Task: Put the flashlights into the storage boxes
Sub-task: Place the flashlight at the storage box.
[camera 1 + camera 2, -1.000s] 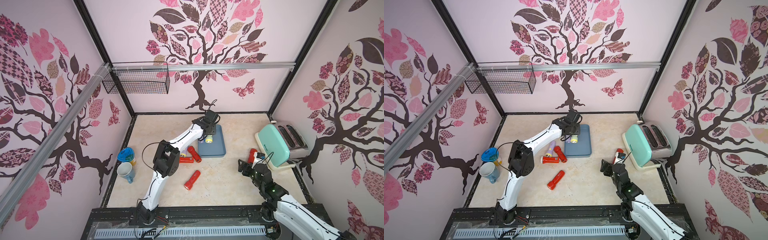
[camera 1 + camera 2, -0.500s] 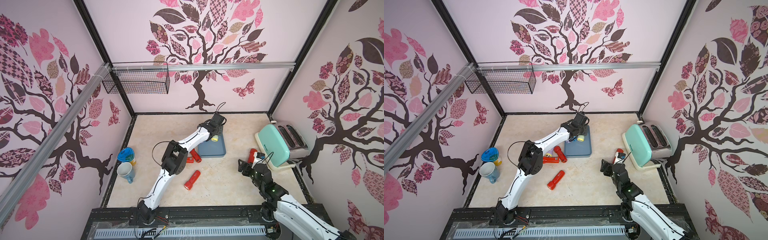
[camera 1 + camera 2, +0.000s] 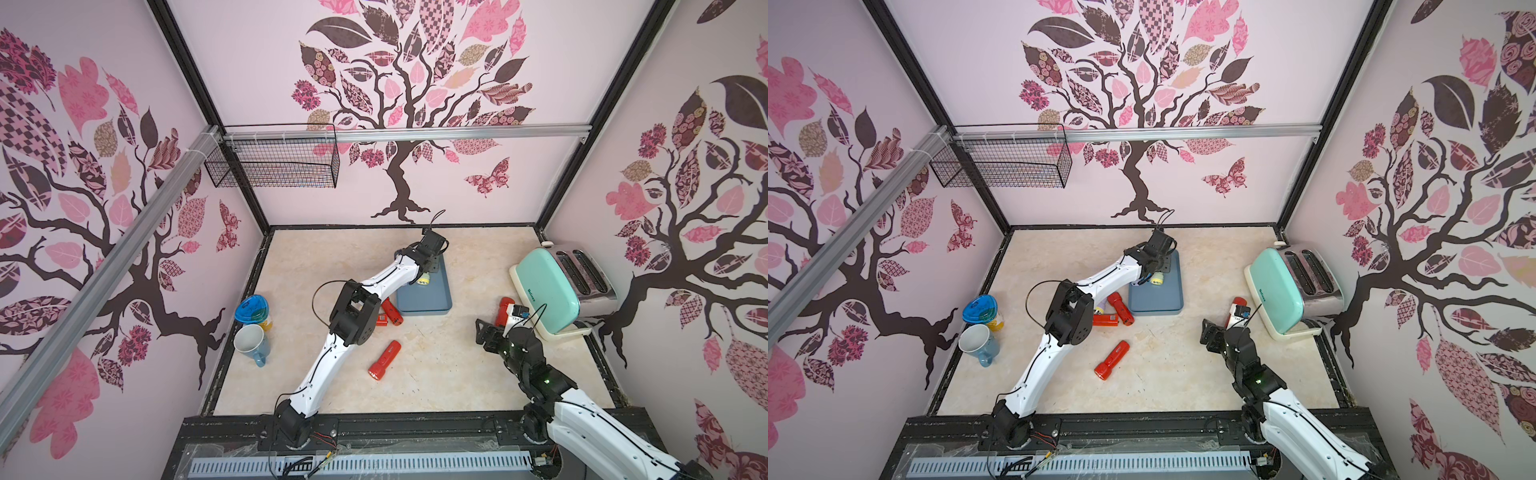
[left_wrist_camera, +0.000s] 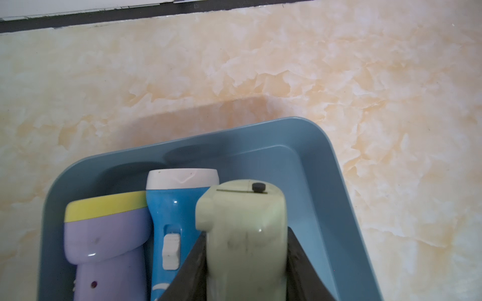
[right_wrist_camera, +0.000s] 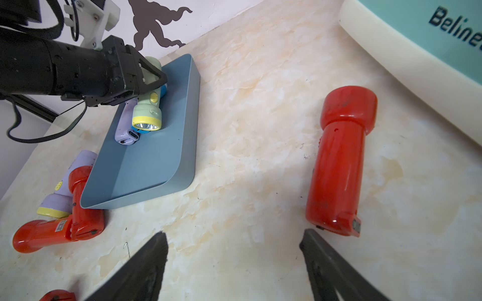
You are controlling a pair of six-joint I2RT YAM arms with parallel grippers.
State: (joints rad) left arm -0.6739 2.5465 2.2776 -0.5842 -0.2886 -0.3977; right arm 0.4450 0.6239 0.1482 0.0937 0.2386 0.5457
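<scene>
My left gripper (image 4: 246,232) is shut on a pale green flashlight (image 4: 245,229) with a yellow-rimmed head (image 5: 146,122). It holds it over the far end of the grey-blue storage box (image 3: 428,297), close beside a blue flashlight (image 4: 169,208) and a lilac one (image 4: 104,234) that lie inside. Two red flashlights (image 3: 392,311) and a lilac one (image 5: 65,187) lie against the box's left side. Another red flashlight (image 3: 384,359) lies mid-table. My right gripper (image 5: 233,242) is open and low over the table. A red flashlight (image 5: 339,161) lies just beyond one fingertip, by the toaster.
A mint toaster (image 3: 548,291) stands at the right edge. A white mug (image 3: 251,343) and a blue-lidded cup (image 3: 251,309) stand at the left edge. A black wire basket (image 3: 274,164) hangs on the back rail.
The left arm has swung a little to the right, carrying the pale green flashlight further over the box. The right arm has stayed where it was.
</scene>
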